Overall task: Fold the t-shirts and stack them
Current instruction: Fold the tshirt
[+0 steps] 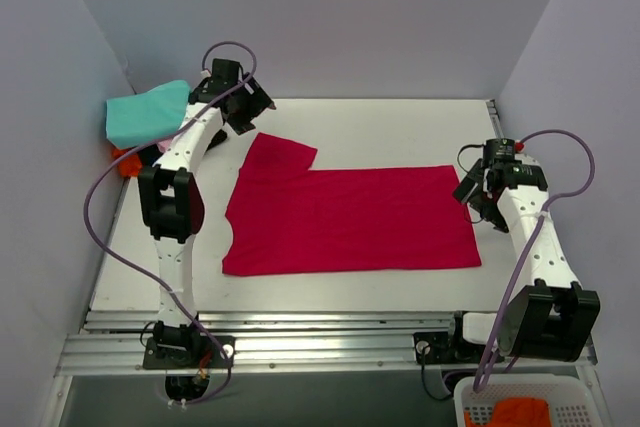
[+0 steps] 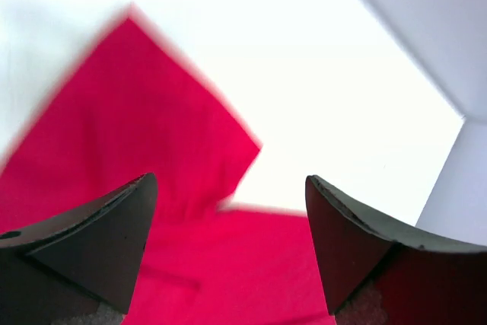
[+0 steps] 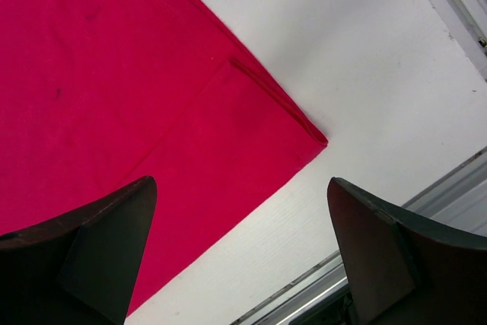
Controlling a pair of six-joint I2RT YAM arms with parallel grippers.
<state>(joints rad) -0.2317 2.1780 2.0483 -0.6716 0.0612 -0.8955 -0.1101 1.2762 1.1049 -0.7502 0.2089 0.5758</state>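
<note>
The crimson-red t-shirt [image 1: 350, 217] lies flat on the white table [image 1: 400, 132], folded lengthwise, one sleeve [image 1: 280, 152] pointing to the far left. My left gripper [image 1: 255, 107] is open and empty, raised above the table just beyond that sleeve; its wrist view shows the sleeve [image 2: 144, 127] below the fingers. My right gripper [image 1: 472, 197] is open and empty at the shirt's right hem; its wrist view shows the hem corner [image 3: 304, 138]. A folded teal shirt [image 1: 148, 112] sits on a pile at the far left, with orange cloth [image 1: 128, 159] and a bit of pink under it.
A white basket [image 1: 520, 407] with orange cloth [image 1: 520, 412] stands at the near right, below the table. Grey walls close the left, back and right. Metal rails [image 1: 330, 332] run along the near edge.
</note>
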